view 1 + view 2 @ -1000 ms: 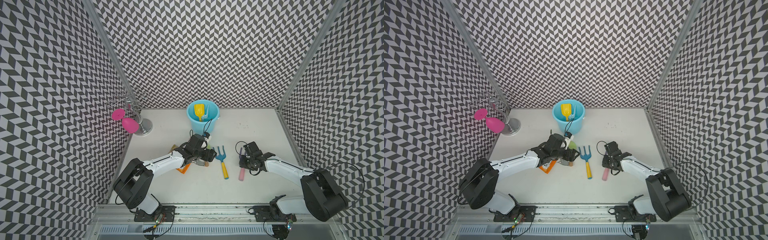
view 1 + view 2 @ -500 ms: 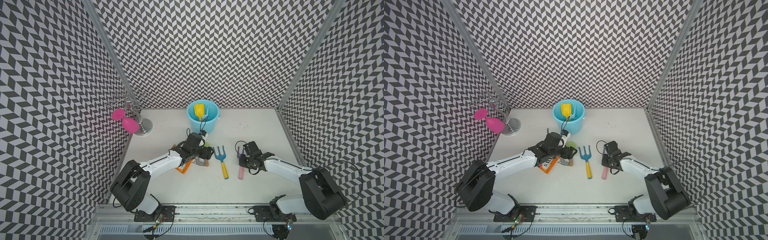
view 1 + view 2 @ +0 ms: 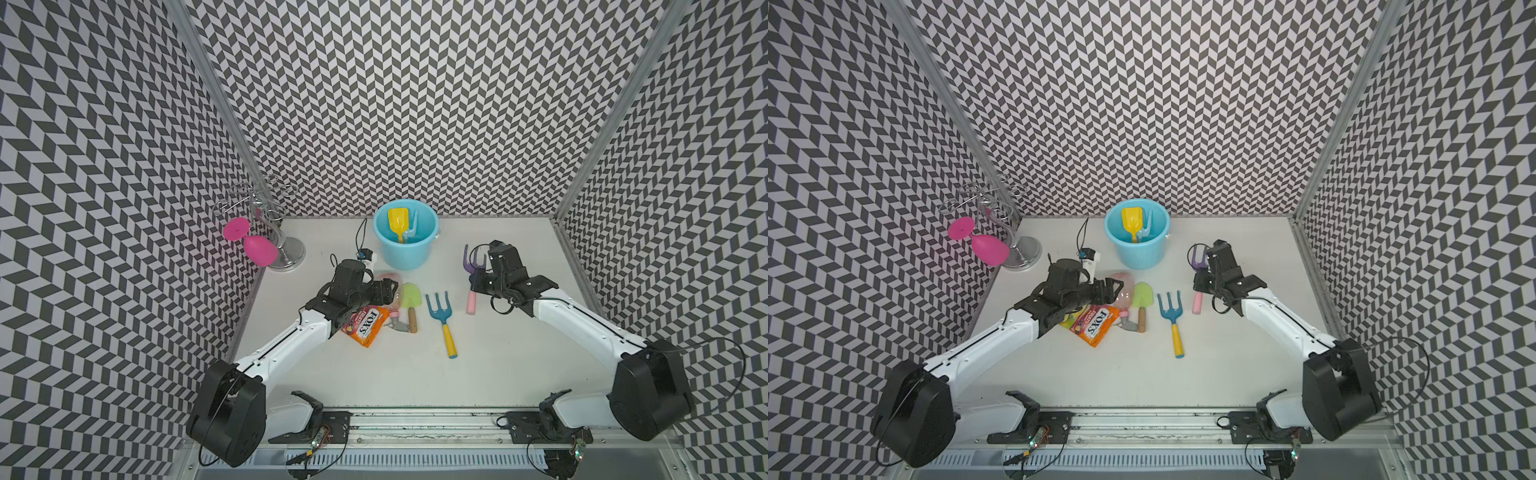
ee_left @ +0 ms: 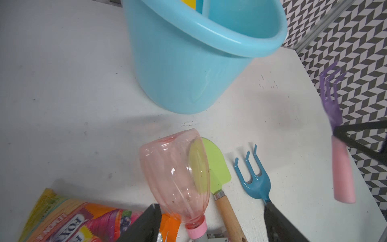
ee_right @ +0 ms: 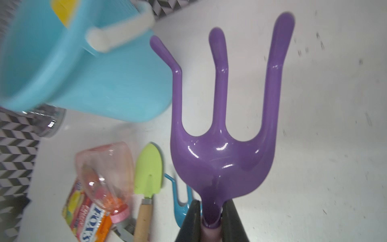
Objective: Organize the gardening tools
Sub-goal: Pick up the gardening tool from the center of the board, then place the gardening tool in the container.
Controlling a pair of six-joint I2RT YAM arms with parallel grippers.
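Observation:
My right gripper is shut on the neck of the purple fork, which hangs tines-up above the table, pink handle down. The pink translucent spray bottle lies on its side beside the green trowel. My left gripper stands open and empty, high above the table. A teal fork with a yellow handle lies flat at mid-table. A yellow trowel and a light blue tool stand in the light blue bucket.
An orange FOX'S candy bag lies under my left wrist, touching the bottle's grey nozzle. A metal stand at the back left holds a hanging pink glass. Patterned walls close in three sides.
My right gripper has shut on the purple fork and raised it off the table. My left gripper has drawn back to the left, uncovering the green trowel.

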